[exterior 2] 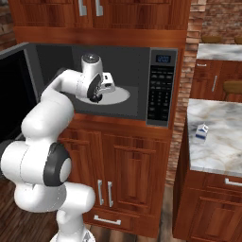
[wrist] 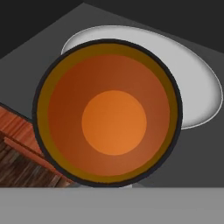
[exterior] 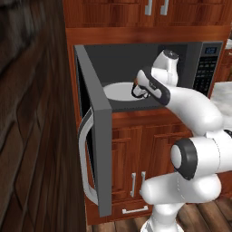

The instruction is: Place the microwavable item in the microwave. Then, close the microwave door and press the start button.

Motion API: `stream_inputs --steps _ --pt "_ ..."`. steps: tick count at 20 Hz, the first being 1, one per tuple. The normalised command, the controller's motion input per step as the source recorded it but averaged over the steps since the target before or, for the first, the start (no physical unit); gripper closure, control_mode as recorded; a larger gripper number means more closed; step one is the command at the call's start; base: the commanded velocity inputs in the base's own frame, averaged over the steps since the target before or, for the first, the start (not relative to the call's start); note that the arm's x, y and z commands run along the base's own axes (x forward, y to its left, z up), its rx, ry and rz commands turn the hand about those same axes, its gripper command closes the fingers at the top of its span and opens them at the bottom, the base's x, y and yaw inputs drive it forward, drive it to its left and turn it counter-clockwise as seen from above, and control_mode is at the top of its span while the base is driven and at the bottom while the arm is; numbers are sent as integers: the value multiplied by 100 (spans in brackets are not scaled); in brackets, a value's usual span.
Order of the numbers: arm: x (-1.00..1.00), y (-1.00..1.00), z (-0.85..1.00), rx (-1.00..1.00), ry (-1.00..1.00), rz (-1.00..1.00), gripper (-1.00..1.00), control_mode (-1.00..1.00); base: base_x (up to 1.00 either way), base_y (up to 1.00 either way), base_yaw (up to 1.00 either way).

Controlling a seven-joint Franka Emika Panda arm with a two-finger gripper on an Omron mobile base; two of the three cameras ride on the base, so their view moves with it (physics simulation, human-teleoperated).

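At the front of the open microwave (exterior: 149, 59), the white arm reaches into the grey cavity and its tool (exterior 2: 97, 97) points down, just over the near edge of the white turntable (exterior 2: 118, 96). The tool is closed tight on the black mug (wrist: 108, 112). From the hand view I look straight down into this mug: its interior is orange, with a brighter round bottom, and its thin black rim hides the finger tips. Behind the mug in this view lies the turntable on the dark grey floor of the cavity, and at the lower left a strip of red-brown wood shows, past the front edge of the cavity. I cannot tell if the mug touches the floor of the cavity.

The microwave door (exterior: 102, 154) stands wide open to the left, with its curved silver handle (exterior: 84, 158) toward the camera. The black keypad panel (exterior 2: 160, 90) with the blue display (exterior 2: 163, 58) is at the right of the cavity. On the marble counter (exterior 2: 222, 142) to the right, well apart from the microwave, stands a small white-and-blue carton (exterior 2: 202, 131).
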Motion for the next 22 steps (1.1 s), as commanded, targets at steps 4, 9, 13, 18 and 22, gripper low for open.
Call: stream_inputs --steps 4,9,13,18,22 --pt "31 0 -16 1 0 0 100 -100 0 0 0" --pt "34 0 -20 0 0 0 100 -100 0 0 0" --pt "33 0 -16 0 0 0 100 -100 0 0 0" --pt "32 0 -7 1 2 0 100 -100 0 0 0" --pt "36 0 0 0 5 0 100 -100 0 0 0"
